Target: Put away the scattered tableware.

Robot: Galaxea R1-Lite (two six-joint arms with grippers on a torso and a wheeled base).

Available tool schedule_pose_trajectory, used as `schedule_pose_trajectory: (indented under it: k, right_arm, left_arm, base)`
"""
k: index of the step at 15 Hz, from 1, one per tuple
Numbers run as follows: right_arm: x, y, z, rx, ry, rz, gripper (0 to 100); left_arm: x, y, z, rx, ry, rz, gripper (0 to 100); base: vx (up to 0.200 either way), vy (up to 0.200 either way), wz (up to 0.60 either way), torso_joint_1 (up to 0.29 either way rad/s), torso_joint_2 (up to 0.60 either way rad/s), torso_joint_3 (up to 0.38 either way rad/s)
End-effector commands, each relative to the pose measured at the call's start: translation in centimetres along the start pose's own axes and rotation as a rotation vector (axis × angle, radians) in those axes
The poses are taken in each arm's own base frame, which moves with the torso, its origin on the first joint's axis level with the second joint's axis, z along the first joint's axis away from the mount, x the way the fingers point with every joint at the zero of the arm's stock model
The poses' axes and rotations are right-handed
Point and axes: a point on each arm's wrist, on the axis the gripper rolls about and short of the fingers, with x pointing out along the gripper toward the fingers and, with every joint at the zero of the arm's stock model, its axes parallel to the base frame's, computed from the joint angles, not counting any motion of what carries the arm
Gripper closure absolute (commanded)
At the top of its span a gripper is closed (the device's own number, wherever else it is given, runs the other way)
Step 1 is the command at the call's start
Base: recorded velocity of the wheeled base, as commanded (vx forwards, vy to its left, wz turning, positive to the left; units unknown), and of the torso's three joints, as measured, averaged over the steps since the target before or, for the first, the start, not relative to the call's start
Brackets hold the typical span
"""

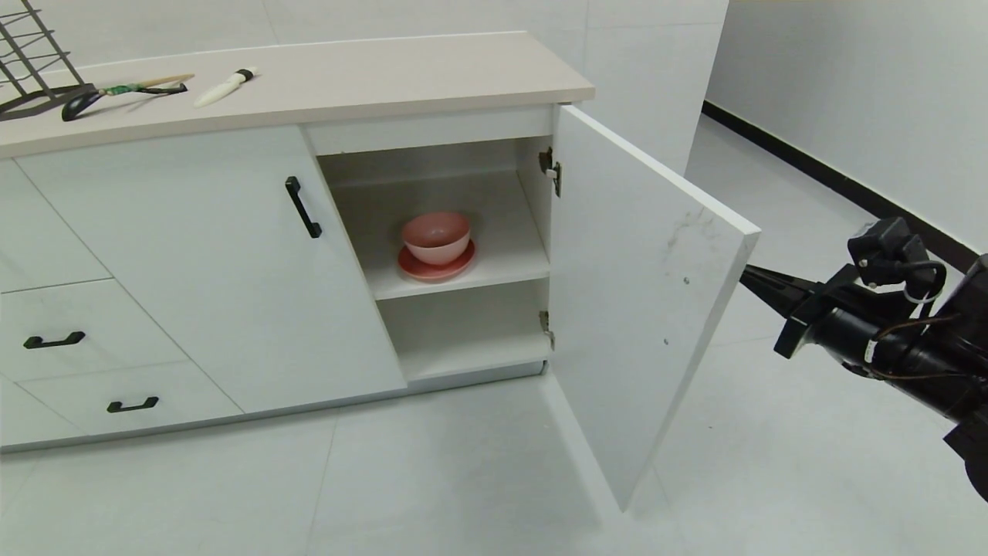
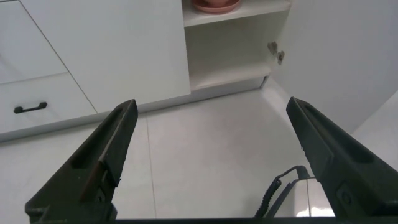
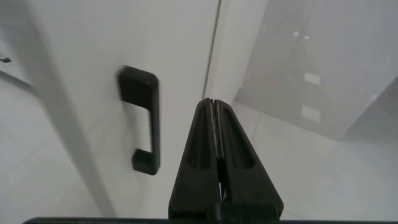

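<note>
A pink bowl (image 1: 436, 234) sits on a red plate (image 1: 427, 269) on the upper shelf of the open cabinet (image 1: 463, 270). On the countertop lie a black ladle with a wooden handle (image 1: 116, 90) and a white utensil (image 1: 222, 87). My right gripper (image 3: 214, 107) is shut with nothing in it, its tip close beside the black handle (image 3: 142, 118) on the outer face of the open door (image 1: 641, 286). In the head view the door hides its tip. My left gripper (image 2: 211, 106) hangs open and empty above the floor, facing the lower shelf (image 2: 227, 78).
The open door swings out toward the right arm (image 1: 864, 324). A wire rack (image 1: 35, 69) stands at the counter's far left. A closed door with a black handle (image 1: 302, 207) and two drawers (image 1: 54, 340) lie left of the opening. Tiled floor (image 1: 463, 479) spreads in front.
</note>
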Motion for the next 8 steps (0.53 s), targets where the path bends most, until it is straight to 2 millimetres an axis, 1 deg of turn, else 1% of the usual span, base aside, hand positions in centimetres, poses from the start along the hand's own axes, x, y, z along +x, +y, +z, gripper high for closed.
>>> schedule_pose_trajectory:
  k: [1, 3, 8]
  right_arm:
    - [0.9, -0.5, 0.1, -0.011, -0.023, -0.003, 100]
    - [1.3, -0.5, -0.4, -0.008, -0.013, 0.0, 100]
    - [2.2, -0.7, 0.0, -0.019, -0.043, 0.002, 100]
  left_arm:
    - [0.0, 0.0, 0.0, 0.0, 0.0, -0.001, 0]
    - [0.0, 0.0, 0.0, 0.0, 0.0, 0.0, 0]
    - [0.0, 0.0, 0.0, 0.0, 0.002, 0.0, 0]
  base:
    - [0.0, 0.0, 0.0, 0.0, 0.0, 0.0]
    - [0.0, 0.0, 0.0, 0.0, 0.0, 0.0]
    - [0.0, 0.0, 0.0, 0.0, 0.0, 0.0]
